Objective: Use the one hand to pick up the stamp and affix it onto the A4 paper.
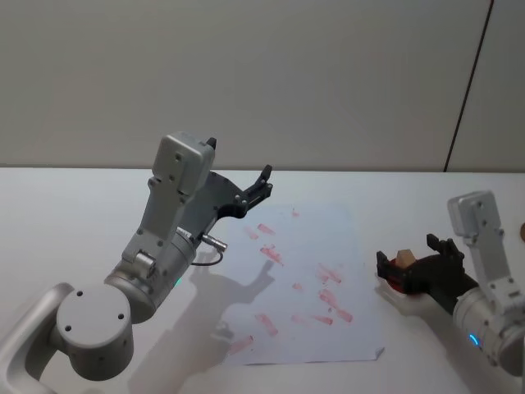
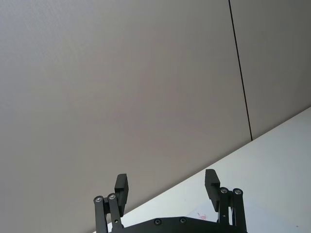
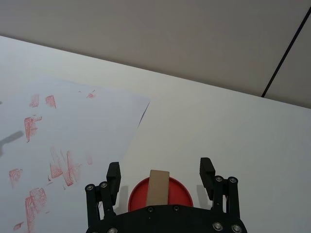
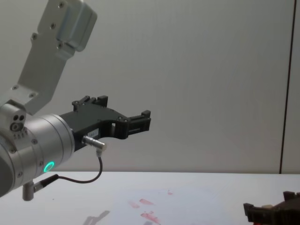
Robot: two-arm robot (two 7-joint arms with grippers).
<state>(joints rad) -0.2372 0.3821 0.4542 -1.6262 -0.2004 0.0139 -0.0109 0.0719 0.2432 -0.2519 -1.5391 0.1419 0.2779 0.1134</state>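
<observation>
One pale wooden block stamp [image 3: 159,188] sits between right gripper's [image 3: 160,167] spread jaws.

The stamp [image 3: 158,187] tops the ink pad [image 3: 181,193], right of the A4 paper [image 3: 97,126].

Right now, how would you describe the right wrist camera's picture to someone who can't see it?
The right gripper, open, straddles a pale wooden stamp that stands on a round red ink pad, without touching it. Beyond them, a white A4 paper dotted with red stamped marks lies on the white table.
</observation>
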